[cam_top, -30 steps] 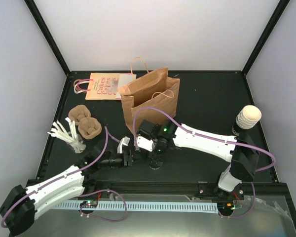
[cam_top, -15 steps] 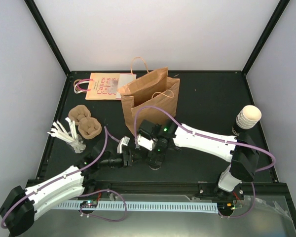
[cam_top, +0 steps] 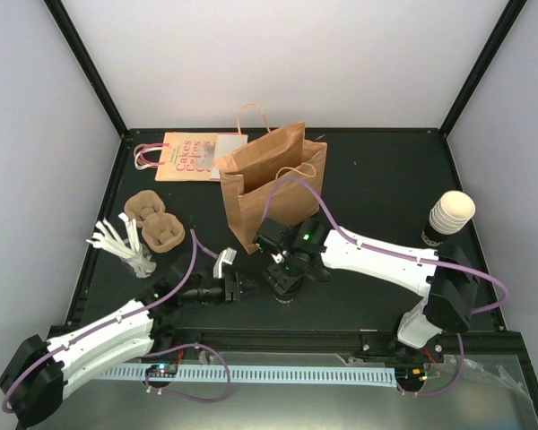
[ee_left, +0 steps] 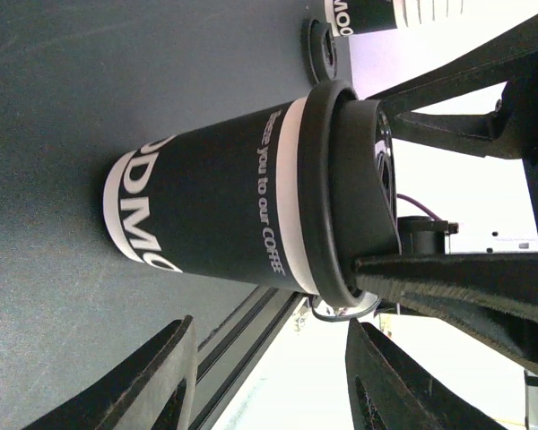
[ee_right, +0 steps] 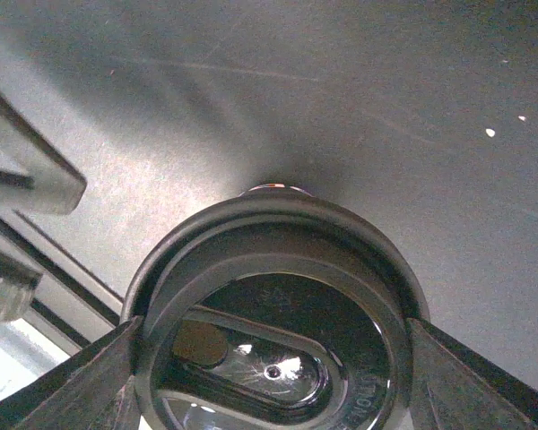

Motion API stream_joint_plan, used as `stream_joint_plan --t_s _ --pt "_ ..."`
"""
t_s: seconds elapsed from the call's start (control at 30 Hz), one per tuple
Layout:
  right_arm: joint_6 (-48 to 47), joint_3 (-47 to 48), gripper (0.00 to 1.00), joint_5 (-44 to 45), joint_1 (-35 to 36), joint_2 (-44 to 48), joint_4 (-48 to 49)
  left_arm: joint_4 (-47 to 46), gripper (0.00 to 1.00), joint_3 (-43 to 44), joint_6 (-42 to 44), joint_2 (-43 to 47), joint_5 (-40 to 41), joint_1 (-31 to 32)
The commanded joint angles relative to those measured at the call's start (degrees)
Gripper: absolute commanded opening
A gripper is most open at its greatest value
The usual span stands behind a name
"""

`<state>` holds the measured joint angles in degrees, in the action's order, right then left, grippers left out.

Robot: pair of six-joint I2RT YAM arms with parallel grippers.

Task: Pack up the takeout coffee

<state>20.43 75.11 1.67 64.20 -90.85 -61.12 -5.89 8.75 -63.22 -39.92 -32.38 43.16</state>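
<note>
**Coffee Cup Held by the Lid, Bag Directly Behind**

The takeout coffee point(ee_left: 224, 210) is a dark printed paper cup with white bands and a black lid point(ee_right: 273, 358). It stands upright at the front centre of the table point(cam_top: 377, 170), just in front of the brown paper bag point(cam_top: 273, 179). You cannot tell from these views whether its base rests on the table or is just off it.

The right gripper point(ee_right: 278, 381) comes down from above, and its fingers point(ee_right: 90, 381) are closed against opposite sides of the lid rim. Judge this top grip as chosen so the cup hangs vertically and can go down into the bag mouth. Note that the load is carried by the lid alone, so a loose lid could part from the cup.

The left gripper point(ee_left: 267, 358) lies low beside the cup, aimed at its wall. Its fingers are spread wide and hold nothing, and the cup sits beyond the tips, not between them.

Obstructions:
- The bag stands open, and its near wall and handle loops lie between the cup and the opening. Expect to lift clear of the rim.
- The left gripper is near the cup.

Well apart are a flat printed bag point(cam_top: 190, 157), the pulp cup trays point(cam_top: 158, 224), a bundle of white sticks point(cam_top: 121, 242) and a stack of lidless cups point(cam_top: 452, 210).
</note>
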Motion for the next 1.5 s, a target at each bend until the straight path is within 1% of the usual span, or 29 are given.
stream_joint_plan --t_s 0.0,0.13,0.33,0.6,0.77,1.1,1.47 --pt "10.53 1.92 0.73 4.65 -0.1 0.73 0.67 -1.05 0.48 0.63 -0.05 -0.07 0.15 0.26" --pt "13.51 2.16 0.74 5.86 -0.04 1.36 1.26 -1.28 0.48 0.37 -0.59 0.17 0.25 0.26" --pt "15.45 3.11 0.74 5.76 -0.05 -0.32 0.99 -4.73 0.48 0.12 -2.19 -1.05 0.91 0.99" --pt "15.53 2.57 0.74 5.0 -0.08 -0.19 2.49 -10.93 0.47 0.47 -3.43 -5.53 0.59 2.22" --pt "15.4 2.54 0.74 5.02 0.34 -0.65 2.24 -13.04 0.47 0.66 -3.83 -7.69 0.7 2.63" --pt "14.76 3.45 0.74 4.74 0.95 -2.28 1.23 -17.56 0.46 -0.57 -5.06 -9.03 2.5 2.64" --pt "14.03 4.3 0.74 3.95 1.45 -3.95 0.84 -19.94 0.45 -0.66 -5.42 -11.12 4.09 2.14"
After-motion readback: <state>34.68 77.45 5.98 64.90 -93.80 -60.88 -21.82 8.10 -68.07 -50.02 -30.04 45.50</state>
